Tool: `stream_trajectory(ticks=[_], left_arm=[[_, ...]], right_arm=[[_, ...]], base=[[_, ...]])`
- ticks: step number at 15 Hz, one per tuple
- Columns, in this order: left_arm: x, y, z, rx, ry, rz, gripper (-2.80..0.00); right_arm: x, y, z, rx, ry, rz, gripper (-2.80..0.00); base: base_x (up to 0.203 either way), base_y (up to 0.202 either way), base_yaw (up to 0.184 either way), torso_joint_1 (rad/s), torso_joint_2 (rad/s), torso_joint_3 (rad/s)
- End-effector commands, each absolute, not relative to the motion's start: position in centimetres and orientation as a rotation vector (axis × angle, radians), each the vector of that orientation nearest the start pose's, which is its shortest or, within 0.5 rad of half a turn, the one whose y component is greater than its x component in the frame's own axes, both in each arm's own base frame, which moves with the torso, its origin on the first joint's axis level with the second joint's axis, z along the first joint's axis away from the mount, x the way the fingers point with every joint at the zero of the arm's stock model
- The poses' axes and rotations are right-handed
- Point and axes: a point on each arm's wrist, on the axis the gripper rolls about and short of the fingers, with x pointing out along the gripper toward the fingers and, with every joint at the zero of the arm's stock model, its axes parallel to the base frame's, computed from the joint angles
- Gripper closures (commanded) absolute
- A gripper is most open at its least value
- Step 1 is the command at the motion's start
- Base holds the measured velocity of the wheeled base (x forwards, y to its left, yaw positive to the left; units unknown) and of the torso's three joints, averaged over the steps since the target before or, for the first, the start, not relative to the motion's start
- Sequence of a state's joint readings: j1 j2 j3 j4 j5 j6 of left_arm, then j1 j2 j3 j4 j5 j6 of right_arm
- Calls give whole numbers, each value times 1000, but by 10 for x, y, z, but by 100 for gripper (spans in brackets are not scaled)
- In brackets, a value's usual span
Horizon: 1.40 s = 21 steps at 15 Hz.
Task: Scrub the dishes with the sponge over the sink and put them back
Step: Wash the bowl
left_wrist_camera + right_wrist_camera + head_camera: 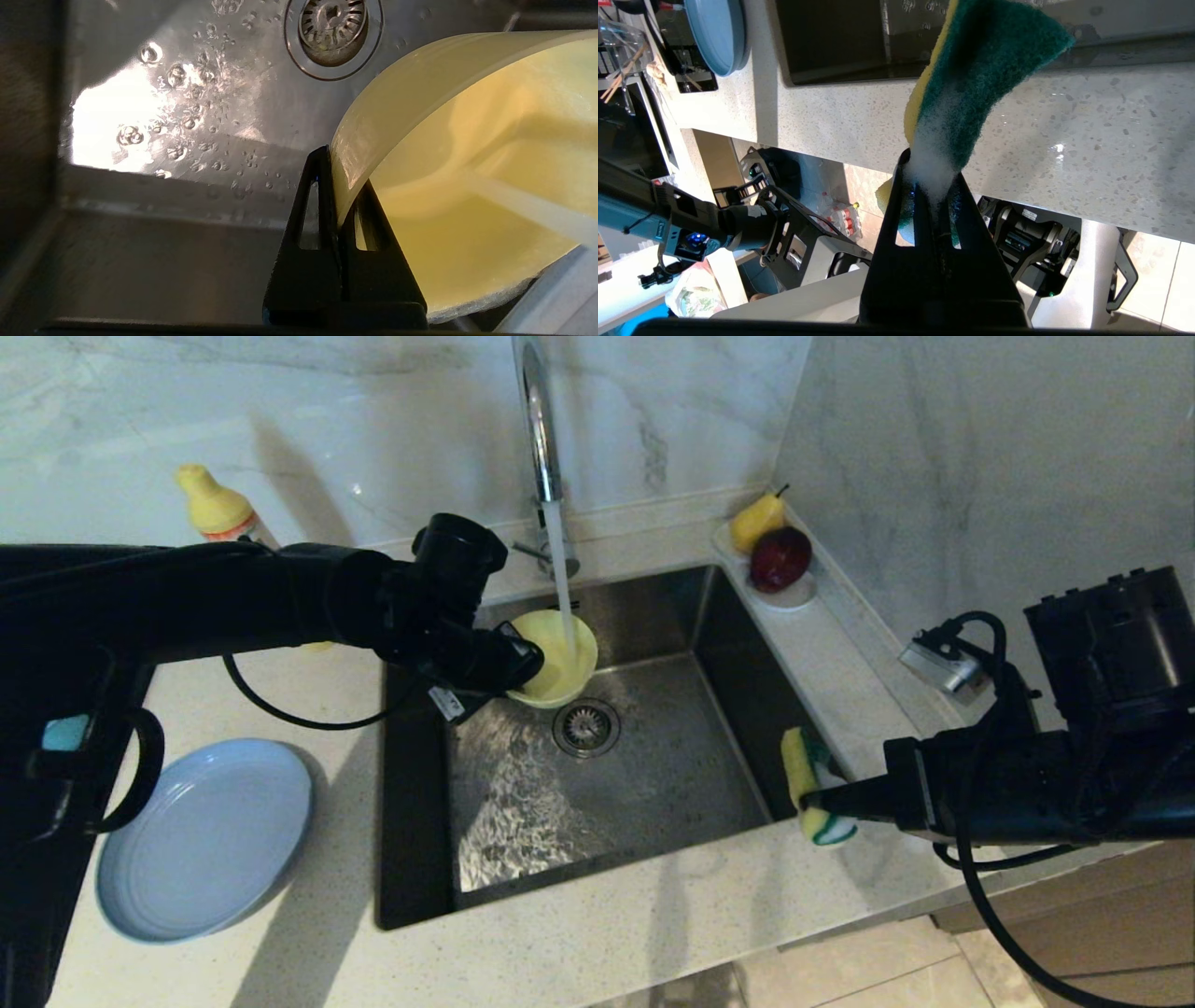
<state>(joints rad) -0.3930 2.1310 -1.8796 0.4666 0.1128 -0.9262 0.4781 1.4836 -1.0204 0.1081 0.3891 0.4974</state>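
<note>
The left tool [523, 667] gripped the yellow bowl [560, 658] under the running tap over the sink [653, 775], the right tool [822, 800] clamped the soapy sponge [810, 784] at the sink's edge, and the plate [201, 840] waited on the bench [607, 933], apparently unscrubbed

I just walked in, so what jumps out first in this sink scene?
Water pours from the tap into a yellow bowl that the left tool holds tilted over the sink. At the sink's right edge, the right tool pinches a soapy sponge.
</note>
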Motion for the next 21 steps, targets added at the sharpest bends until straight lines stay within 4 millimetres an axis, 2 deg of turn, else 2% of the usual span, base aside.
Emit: stream_trajectory(ticks=[1,3,13,21], left_arm=[[399,-165,207,-704,764,72,0],[401,-170,200,-702,780,76,0],[384,-166,201,-667,878,116,0],[380,-179,198,-659,919,62,0]], right_arm=[[215,121,236,430,778,684,0],[215,121,236,432,779,682,0],[215,121,233,434,777,682,0],[214,120,234,437,778,696,0]], base=[[0,0,0,0,0,0],[0,0,0,0,0,0],[0,0,0,0,0,0],[0,0,0,0,0,0]])
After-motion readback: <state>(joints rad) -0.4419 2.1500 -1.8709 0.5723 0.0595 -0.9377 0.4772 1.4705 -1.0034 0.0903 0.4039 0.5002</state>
